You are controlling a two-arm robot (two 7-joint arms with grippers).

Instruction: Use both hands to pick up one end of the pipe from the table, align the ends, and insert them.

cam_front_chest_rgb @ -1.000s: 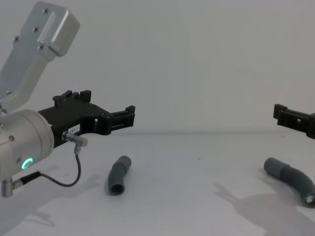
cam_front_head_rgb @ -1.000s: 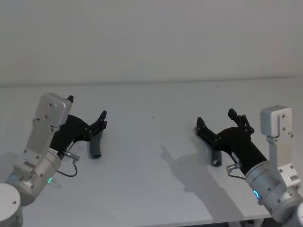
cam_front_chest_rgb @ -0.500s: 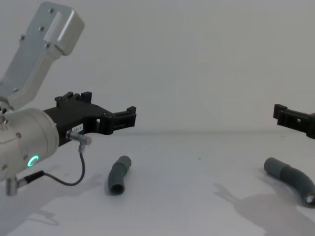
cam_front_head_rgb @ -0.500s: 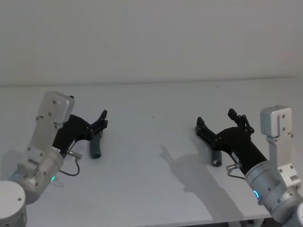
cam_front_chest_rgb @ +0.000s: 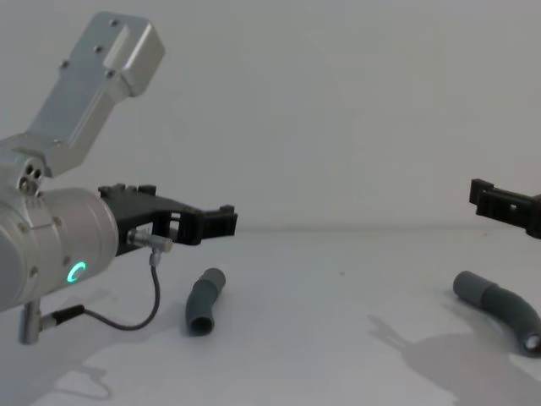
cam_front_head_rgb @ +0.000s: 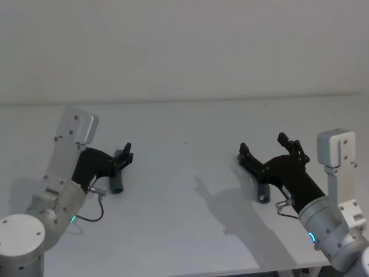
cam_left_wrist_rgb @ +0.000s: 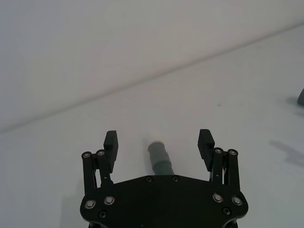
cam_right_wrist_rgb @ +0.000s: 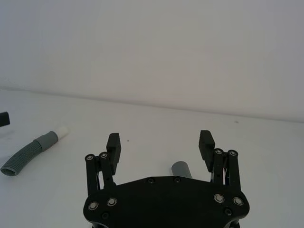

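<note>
Left claw: Your left claw (cam_front_head_rgb: 124, 156) hung above the left side of the surface (cam_front_head_rgb: 190, 196) with its fingers spread wide and nothing between them. In the chest view you could see it raised clear of the pipe.
Left pipe piece: Your left pipe piece (cam_front_head_rgb: 118, 179) lay flat on the surface just under that claw. In the left wrist view it sat in line with the gap between the two fingers, untouched.
Right claw: Your right claw (cam_front_head_rgb: 263, 143) hovered over the right side of the surface, also fully open and empty.
Right pipe piece: Your right pipe piece (cam_front_head_rgb: 263, 193) lay on the surface beneath the right claw. Its bend showed in the chest view, and one cuff peeked out past the claw body in the right wrist view.
Ends: Your two pieces lay well apart, one to the left and one to the right, not joined. The white tip (cam_right_wrist_rgb: 61, 131) on the left piece showed in the right wrist view.
</note>
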